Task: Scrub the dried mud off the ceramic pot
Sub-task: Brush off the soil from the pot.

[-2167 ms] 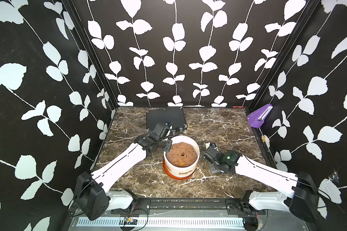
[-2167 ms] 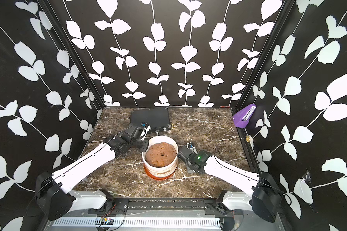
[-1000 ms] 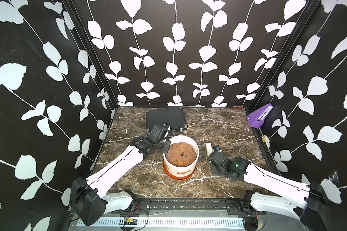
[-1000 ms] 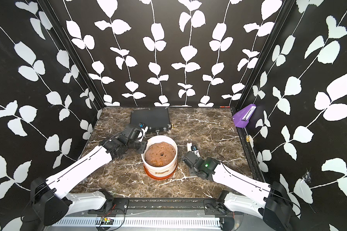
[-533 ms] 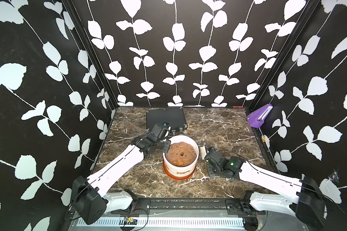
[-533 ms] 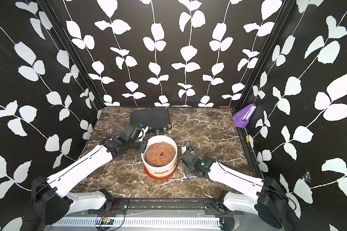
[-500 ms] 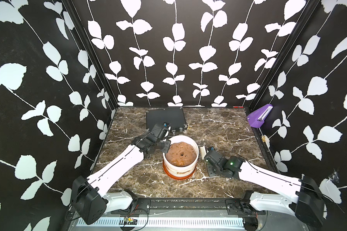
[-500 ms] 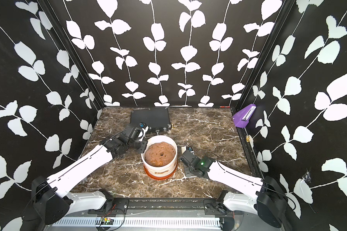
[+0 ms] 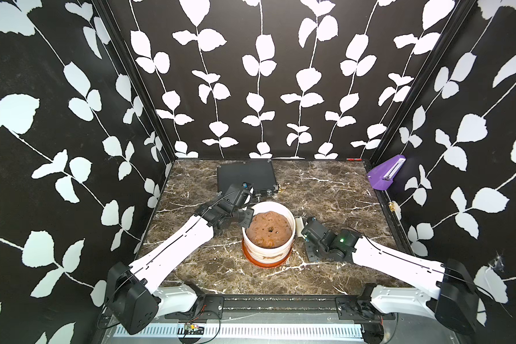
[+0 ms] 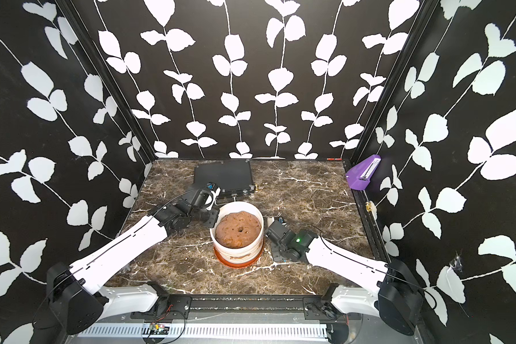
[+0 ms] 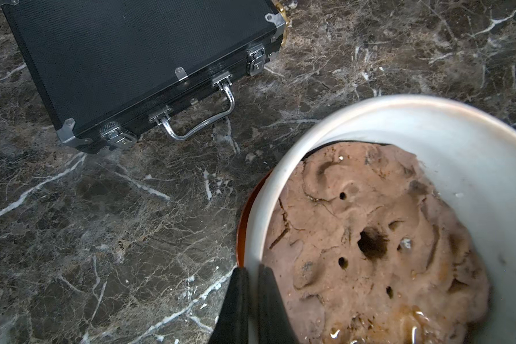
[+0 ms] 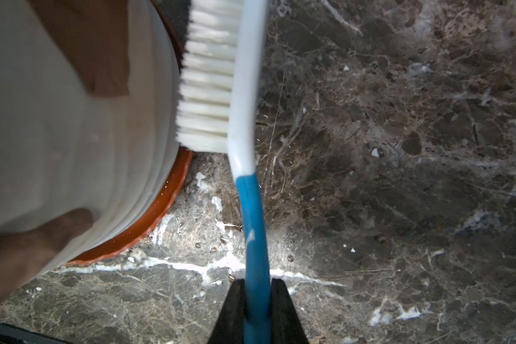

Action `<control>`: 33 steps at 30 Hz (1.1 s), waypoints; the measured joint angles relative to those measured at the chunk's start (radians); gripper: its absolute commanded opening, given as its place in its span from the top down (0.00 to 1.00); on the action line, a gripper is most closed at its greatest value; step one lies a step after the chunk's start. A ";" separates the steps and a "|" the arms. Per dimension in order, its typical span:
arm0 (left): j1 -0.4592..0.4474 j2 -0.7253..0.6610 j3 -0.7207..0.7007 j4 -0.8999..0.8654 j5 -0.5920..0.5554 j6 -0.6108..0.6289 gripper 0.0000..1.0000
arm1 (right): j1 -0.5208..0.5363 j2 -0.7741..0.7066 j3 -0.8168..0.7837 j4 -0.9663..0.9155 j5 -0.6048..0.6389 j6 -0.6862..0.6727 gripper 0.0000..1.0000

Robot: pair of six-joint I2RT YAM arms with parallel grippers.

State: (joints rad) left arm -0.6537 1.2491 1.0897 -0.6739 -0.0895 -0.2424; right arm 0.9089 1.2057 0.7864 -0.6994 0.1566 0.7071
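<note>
A: Where does the ceramic pot (image 9: 267, 253) stand?

B: Near the middle of the marble table (image 9: 325, 190), on an orange-brown saucer (image 12: 161, 208). A lumpy brown mound (image 9: 268, 227) fills it almost to the rim.

A: And the left gripper (image 11: 251, 269)?

B: Its jaws are closed on the pot's rim at the left rear, one finger outside the wall and one inside by the mound. The black case (image 9: 245, 175) lies just behind that wrist, its handle edge facing the pot, with only a narrow strip of marble between them.

A: The right gripper (image 12: 256, 283)?

B: It is clamped on the blue handle of a brush (image 12: 221, 74). The white bristles point at the ribbed wall on the pot's right side, low down, just above the saucer's edge. Their tips look to be touching the wall, though the blur leaves that unsure.

A: The dried mud (image 12: 96, 44)?

B: Reddish-brown patches lie on that same wall, one beside the bristles and another nearer the wrist camera.

A: Room to move?

B: Bare marble runs from the brush to the table's right edge, and a band lies between the saucer and the front edge.
</note>
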 measured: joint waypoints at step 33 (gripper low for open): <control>0.000 -0.014 -0.018 0.018 0.000 -0.009 1.00 | -0.006 -0.003 0.027 0.018 -0.126 0.000 1.00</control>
State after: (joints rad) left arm -0.6537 1.2354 1.0721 -0.6556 -0.0898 -0.2516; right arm 0.9024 1.2026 0.8135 -0.6819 0.0311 0.7071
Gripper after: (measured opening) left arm 0.071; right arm 0.148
